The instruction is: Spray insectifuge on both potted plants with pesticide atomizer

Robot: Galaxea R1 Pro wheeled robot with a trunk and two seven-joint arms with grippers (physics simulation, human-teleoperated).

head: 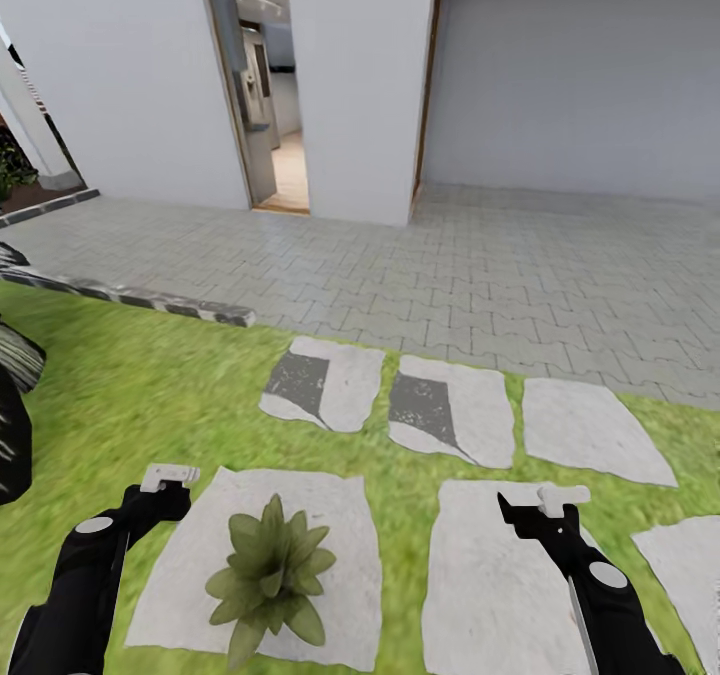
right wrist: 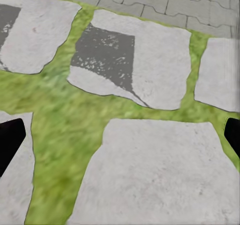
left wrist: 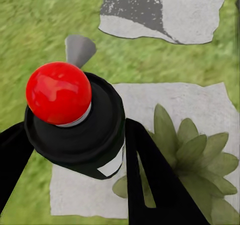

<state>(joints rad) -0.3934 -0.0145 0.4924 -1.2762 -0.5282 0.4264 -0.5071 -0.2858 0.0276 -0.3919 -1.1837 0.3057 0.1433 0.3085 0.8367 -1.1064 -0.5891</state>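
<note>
My left gripper [head: 165, 490] is shut on the pesticide atomizer [left wrist: 75, 130]. In the left wrist view it is a dark bottle with a white label patch, a red ball on top and a grey nozzle cone. One potted plant [head: 268, 575], a low rosette of pointed olive-green leaves, sits on a white stepping stone [head: 330, 515] just right of and below that gripper. The plant [left wrist: 195, 155] also lies beside the bottle in the left wrist view. My right gripper [head: 540, 505] hangs open over another stepping stone [right wrist: 150, 175], its fingertips wide apart with nothing between them.
Several grey and white stepping stones [head: 445, 410] lie in the green lawn [head: 130, 385]. Beyond them is a grey brick patio [head: 500, 265] and a house wall with an open doorway [head: 270, 105]. A dark striped-leaf plant [head: 15, 405] and a stone kerb [head: 150, 300] are at the left.
</note>
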